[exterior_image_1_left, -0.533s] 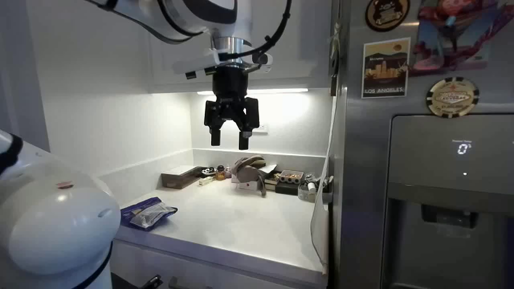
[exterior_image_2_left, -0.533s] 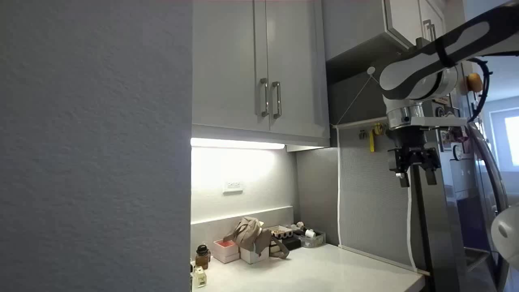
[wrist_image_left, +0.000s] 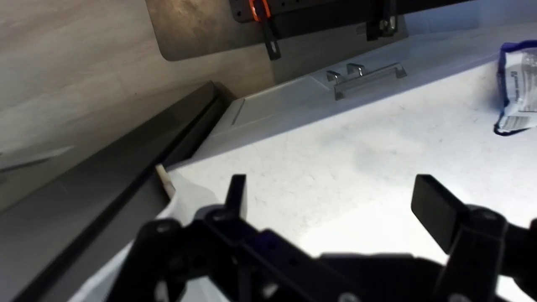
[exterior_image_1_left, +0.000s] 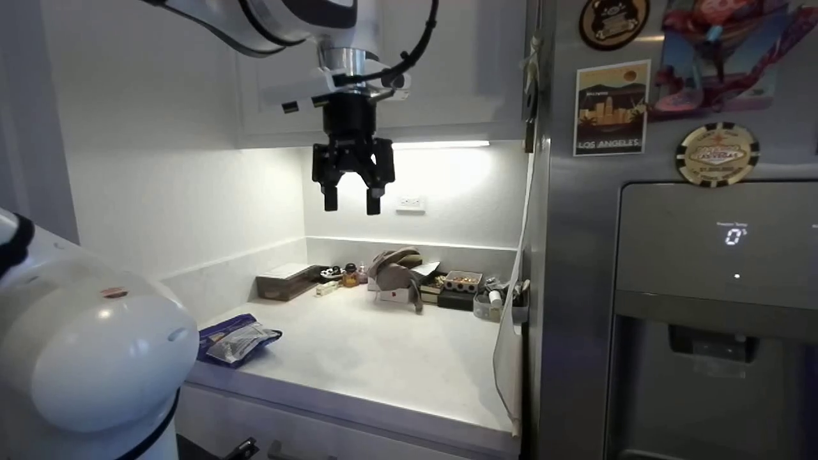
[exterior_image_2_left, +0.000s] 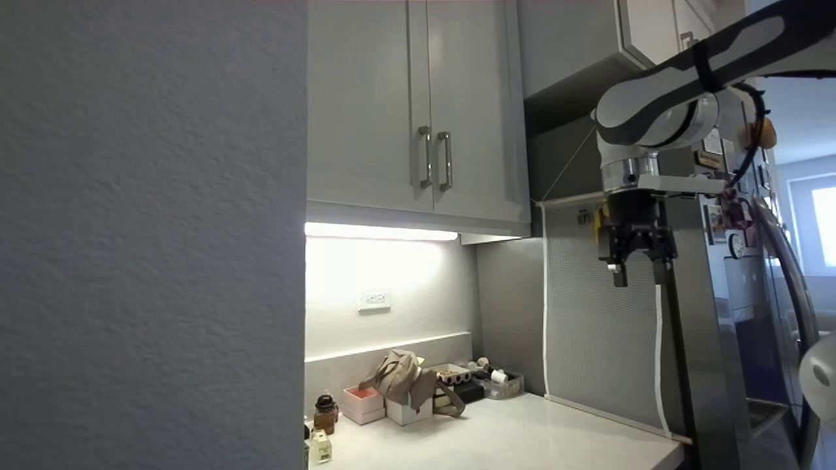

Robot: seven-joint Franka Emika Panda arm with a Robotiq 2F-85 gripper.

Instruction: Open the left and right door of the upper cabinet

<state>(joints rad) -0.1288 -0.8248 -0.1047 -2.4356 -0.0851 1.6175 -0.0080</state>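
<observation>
The white upper cabinet [exterior_image_2_left: 372, 213] hangs above the counter with a light strip under it; its lower edge also shows behind the arm in an exterior view [exterior_image_1_left: 460, 132]. Its left door [exterior_image_2_left: 359, 98] and right door [exterior_image_2_left: 477, 111] are both closed. Each has a vertical metal bar handle, the left handle [exterior_image_2_left: 426, 156] and right handle [exterior_image_2_left: 447, 160] side by side near the seam. My gripper [exterior_image_1_left: 352, 201] is open and empty, pointing down, below the cabinet's lower edge. It is right of the handles in an exterior view [exterior_image_2_left: 641, 274]. The wrist view shows the spread fingers [wrist_image_left: 329, 195] over the counter.
The white counter [exterior_image_1_left: 383, 351] holds a purple packet [exterior_image_1_left: 238, 342] and, at the back, a tan cloth item [exterior_image_1_left: 393, 275] and small boxes. A steel fridge [exterior_image_1_left: 578, 255] and a hanging grey mesh panel [exterior_image_2_left: 597, 339] stand at the side. Another cabinet [exterior_image_2_left: 568, 52] juts out above.
The arm and gripper have moved to the left and a little up in both exterior views. The gripper stays open. The doors have not moved.
</observation>
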